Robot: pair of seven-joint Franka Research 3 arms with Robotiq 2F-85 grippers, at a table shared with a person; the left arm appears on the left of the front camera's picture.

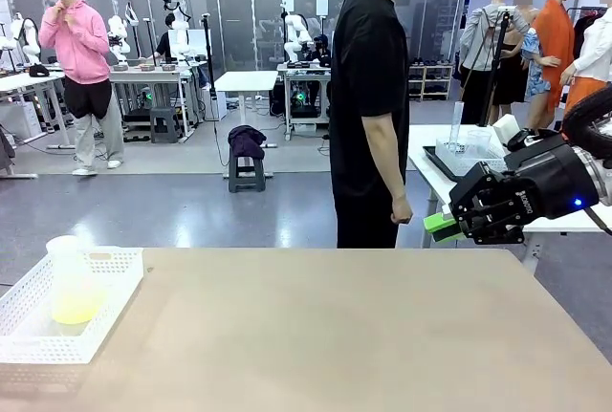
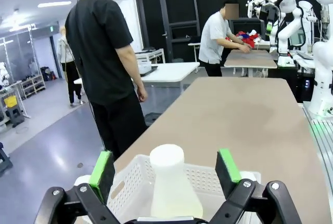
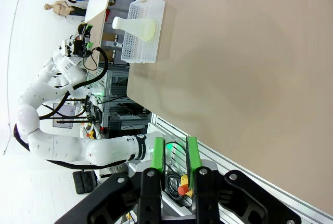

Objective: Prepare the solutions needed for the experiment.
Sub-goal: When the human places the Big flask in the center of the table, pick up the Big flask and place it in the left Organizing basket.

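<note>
Pale yellow-green liquid [image 1: 75, 309] lies as a shallow layer at the bottom of a see-through conical flask [image 1: 72, 280], and this flask stands upright inside a white perforated basket [image 1: 105, 316] at the left end of the tan table [image 1: 335, 336], on the far side of it. From my left wrist camera I look down on the same flask [image 2: 173, 185]; it stands between and beyond the two green pads of my left gripper [image 2: 165, 168], which are spread wide apart and touch nothing. The basket wall [image 2: 132, 182] is just below these pads. My right gripper [image 1: 449, 224] hangs above the right far corner of the table, off the surface, near the person in black [image 1: 368, 97] who stands at the far side with the arm down. In the right wrist view the fingers of this gripper [image 3: 171, 154] stand narrow, the green pads [image 3: 157, 154] close together with only a thin gap, and they hold nothing. Far across the table in that view I see the basket [image 3: 140, 31] with the flask [image 3: 136, 26] in it, well apart from my right gripper.
</note>
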